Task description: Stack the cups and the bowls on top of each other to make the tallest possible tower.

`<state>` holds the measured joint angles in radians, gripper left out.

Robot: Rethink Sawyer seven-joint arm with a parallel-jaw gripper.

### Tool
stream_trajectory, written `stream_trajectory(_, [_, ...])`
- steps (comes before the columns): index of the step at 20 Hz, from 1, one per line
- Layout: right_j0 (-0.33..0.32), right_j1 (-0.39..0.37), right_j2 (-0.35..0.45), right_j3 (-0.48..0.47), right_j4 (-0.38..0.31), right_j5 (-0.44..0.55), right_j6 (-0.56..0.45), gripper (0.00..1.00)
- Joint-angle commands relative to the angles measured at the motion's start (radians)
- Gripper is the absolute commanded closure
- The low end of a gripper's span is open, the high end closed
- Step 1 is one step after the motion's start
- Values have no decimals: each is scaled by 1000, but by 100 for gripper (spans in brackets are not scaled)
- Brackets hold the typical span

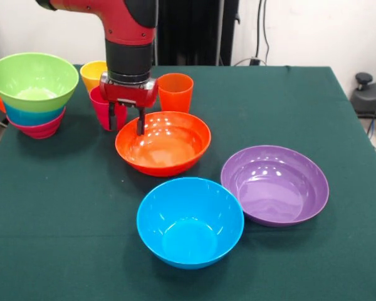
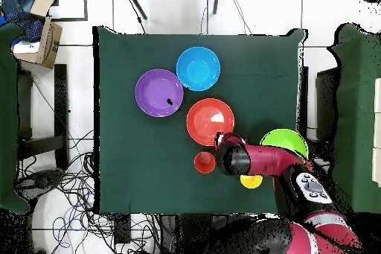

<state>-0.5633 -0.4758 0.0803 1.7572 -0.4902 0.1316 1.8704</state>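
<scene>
Dark green tablecloth, cardboard box beside table, tangled cables on floor

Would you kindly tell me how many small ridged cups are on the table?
3: yellow cup at the back, red-pink cup partly behind the gripper, orange cup behind the large orange bowl. Others may be hidden.
</scene>
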Motion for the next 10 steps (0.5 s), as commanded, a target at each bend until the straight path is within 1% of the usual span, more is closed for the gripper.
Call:
stream_trajectory(1, [35, 49, 8, -77, -27, -43, 71, 0])
stream_trajectory(10, [57, 92, -23, -109, -27, -75, 76, 0])
